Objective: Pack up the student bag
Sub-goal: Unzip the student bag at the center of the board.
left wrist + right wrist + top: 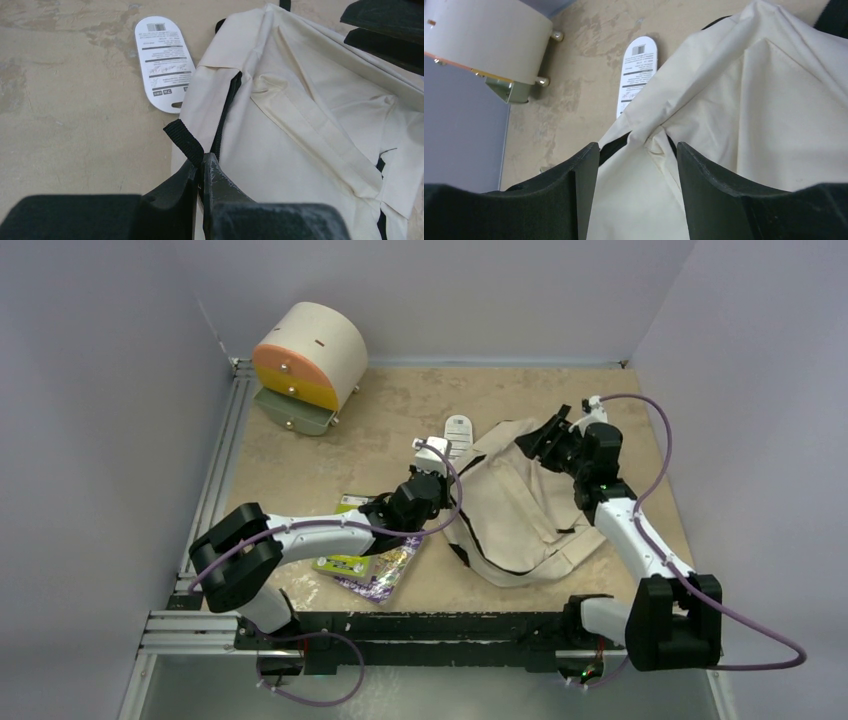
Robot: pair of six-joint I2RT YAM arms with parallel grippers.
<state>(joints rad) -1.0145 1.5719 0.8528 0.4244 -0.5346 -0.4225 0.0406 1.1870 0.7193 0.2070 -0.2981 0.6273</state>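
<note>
Our left gripper (201, 164) is pinched together on a black strap loop (184, 141) of the student bag (300, 125), which lies flat mid-table. Our right gripper (638, 150) hovers over its cream fabric, jaws apart. A white label card (162, 62) lies just beside the bag, and colourful packets (365, 570) lie under our left arm.

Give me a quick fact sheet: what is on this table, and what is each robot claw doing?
cream fabric backpack: large, soft, black straps; lying flat, right of centre
left gripper: shut on black strap loop at the backpack's edge
right gripper: open, fingers over the cream fabric at the far side
white oval printed card: flat on the table, against the backpack's far-left edge
cream-and-orange cylindrical drawer unit: far left corner, lowest drawer pulled out
shiny purple foil packet: near the left arm, beside a green packet
</note>
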